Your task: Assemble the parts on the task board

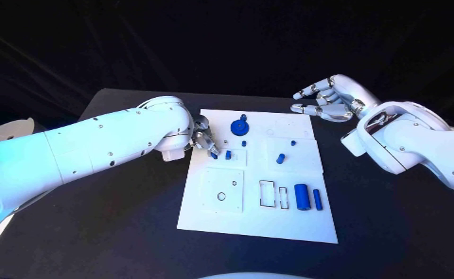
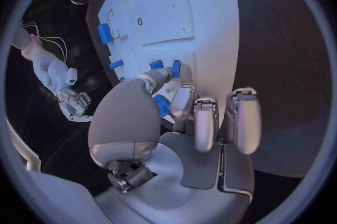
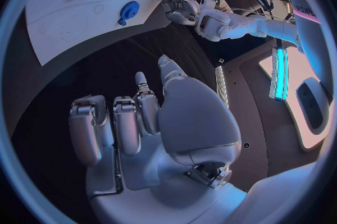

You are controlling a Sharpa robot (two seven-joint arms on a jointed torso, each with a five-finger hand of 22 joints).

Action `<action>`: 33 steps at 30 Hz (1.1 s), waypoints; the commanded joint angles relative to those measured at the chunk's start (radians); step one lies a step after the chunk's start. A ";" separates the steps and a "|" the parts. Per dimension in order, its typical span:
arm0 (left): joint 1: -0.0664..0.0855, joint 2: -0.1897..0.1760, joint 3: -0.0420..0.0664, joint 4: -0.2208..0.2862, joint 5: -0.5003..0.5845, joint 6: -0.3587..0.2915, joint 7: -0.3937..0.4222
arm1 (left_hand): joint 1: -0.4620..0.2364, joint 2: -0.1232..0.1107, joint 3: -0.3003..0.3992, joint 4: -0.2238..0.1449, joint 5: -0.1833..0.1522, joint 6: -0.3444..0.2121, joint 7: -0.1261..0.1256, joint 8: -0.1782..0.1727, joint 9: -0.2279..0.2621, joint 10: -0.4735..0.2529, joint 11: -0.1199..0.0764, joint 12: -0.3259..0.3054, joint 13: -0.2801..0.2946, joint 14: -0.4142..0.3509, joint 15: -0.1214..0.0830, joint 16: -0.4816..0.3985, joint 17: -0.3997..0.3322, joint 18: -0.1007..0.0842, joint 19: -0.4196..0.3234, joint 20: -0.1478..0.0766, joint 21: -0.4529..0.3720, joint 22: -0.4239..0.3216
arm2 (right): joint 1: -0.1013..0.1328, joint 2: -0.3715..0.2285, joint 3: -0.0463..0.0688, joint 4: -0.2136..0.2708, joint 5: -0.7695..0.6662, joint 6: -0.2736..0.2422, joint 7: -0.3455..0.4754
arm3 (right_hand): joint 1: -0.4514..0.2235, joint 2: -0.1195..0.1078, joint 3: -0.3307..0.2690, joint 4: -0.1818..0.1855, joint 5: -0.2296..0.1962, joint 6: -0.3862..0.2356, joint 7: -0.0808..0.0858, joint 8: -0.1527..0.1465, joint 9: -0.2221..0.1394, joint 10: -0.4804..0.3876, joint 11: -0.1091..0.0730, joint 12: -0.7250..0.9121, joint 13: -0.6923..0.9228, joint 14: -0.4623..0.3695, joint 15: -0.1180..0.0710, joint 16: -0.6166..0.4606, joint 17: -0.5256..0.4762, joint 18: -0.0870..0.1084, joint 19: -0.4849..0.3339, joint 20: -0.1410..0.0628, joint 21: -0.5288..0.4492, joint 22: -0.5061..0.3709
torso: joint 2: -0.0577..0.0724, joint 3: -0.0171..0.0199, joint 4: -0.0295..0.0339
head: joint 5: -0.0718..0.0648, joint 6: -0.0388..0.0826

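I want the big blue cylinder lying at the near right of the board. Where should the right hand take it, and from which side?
Probably from straight above, across the middle of its round body. The big blue cylinder lies flat on the task board, long axis running away from the robot, so fingers could close on its left and right flanks. A thinner blue piece lies close on its right. The right hand hangs off the board's far corner.

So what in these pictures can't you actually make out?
- Head view: whether the left hand grips a small blue piece; its fingers cover the spot.
- Left wrist view: the thumb hides part of a blue piece.
- Head view: the task board holes' shapes are too small to tell.
- Right hand hovers off the board, holding nothing.
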 commanded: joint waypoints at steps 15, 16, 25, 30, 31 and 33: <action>-0.013 0.017 -0.010 -0.013 -0.007 0.048 -0.017 | -0.058 0.003 -0.052 0.026 0.002 0.059 -0.036 0.003 -0.011 0.030 -0.005 0.056 0.060 0.107 -0.010 0.003 0.263 -0.010 0.066 -0.010 0.010 0.186 | 0.000 -0.003 0.000 0.004 -0.004 0.011 0.008 | 0.002 0.008 -0.005 0.000 0.007 0.006 -0.002 -0.006 -0.001 -0.005 0.000 -0.006 0.113 0.096 -0.006 -0.005 0.223 -0.006 0.085 -0.006 -0.003 0.234 | 0.000 0.0000 0.0004 | -0.005 -0.001; -0.013 0.018 -0.010 -0.014 -0.009 0.048 -0.017 | -0.059 0.002 -0.053 0.027 0.002 0.060 -0.036 0.003 -0.012 0.030 -0.005 0.056 0.061 0.107 -0.010 0.003 0.263 -0.010 0.066 -0.010 0.010 0.186 | 0.000 -0.003 0.000 0.004 -0.004 0.011 0.008 | 0.002 0.008 -0.005 0.000 0.007 0.006 -0.002 -0.006 -0.001 -0.005 0.000 -0.006 0.113 0.096 -0.006 -0.005 0.223 -0.006 0.085 -0.006 -0.003 0.234 | 0.000 0.0001 0.0004 | -0.005 0.000; -0.013 0.019 -0.010 -0.024 -0.018 0.051 -0.019 | -0.080 -0.003 -0.077 0.037 0.001 0.067 -0.038 0.002 -0.017 0.032 -0.007 0.064 0.070 0.107 -0.012 0.003 0.263 -0.011 0.068 -0.011 0.012 0.190 | 0.000 -0.005 0.000 0.005 -0.004 0.012 0.009 | 0.003 0.008 -0.006 0.000 0.007 0.006 -0.002 -0.006 -0.001 -0.005 0.000 -0.006 0.113 0.096 -0.006 -0.006 0.222 -0.006 0.085 -0.006 -0.004 0.233 | 0.000 -0.0003 0.0003 | -0.005 -0.001; -0.013 0.018 -0.010 -0.025 -0.021 0.049 -0.020 | -0.098 -0.009 -0.109 0.050 0.001 0.072 -0.039 0.002 -0.022 0.032 -0.007 0.067 0.075 0.107 -0.013 0.003 0.263 -0.011 0.069 -0.012 0.014 0.192 | 0.000 -0.005 0.000 0.006 -0.004 0.013 0.009 | 0.003 0.008 -0.006 0.000 0.007 0.006 -0.002 -0.006 -0.001 -0.005 0.000 -0.006 0.113 0.096 -0.006 -0.006 0.222 -0.006 0.085 -0.006 -0.004 0.233 | 0.001 -0.0005 0.0004 | -0.006 0.000; -0.013 0.017 -0.010 -0.024 -0.021 0.046 -0.020 | -0.102 -0.011 -0.120 0.054 0.001 0.073 -0.040 0.002 -0.023 0.032 -0.008 0.067 0.075 0.107 -0.013 0.003 0.263 -0.011 0.069 -0.012 0.014 0.192 | 0.000 -0.006 0.000 0.006 -0.004 0.013 0.009 | 0.003 0.008 -0.006 0.000 0.007 0.006 -0.002 -0.006 -0.001 -0.005 0.000 -0.006 0.113 0.096 -0.006 -0.006 0.222 -0.006 0.085 -0.006 -0.004 0.233 | 0.001 -0.0005 0.0002 | -0.005 0.000; -0.013 0.015 -0.010 -0.021 -0.021 0.032 -0.020 | -0.112 -0.017 -0.149 0.065 0.001 0.076 -0.040 0.002 -0.026 0.032 -0.008 0.068 0.077 0.107 -0.013 0.003 0.263 -0.011 0.069 -0.013 0.014 0.193 | 0.000 -0.006 0.000 0.005 -0.004 0.013 0.009 | 0.003 0.008 -0.006 0.000 0.007 0.006 -0.002 -0.006 -0.001 -0.005 0.000 -0.006 0.113 0.096 -0.006 -0.006 0.222 -0.006 0.085 -0.006 -0.004 0.233 | 0.000 -0.0006 -0.0003 | -0.005 -0.001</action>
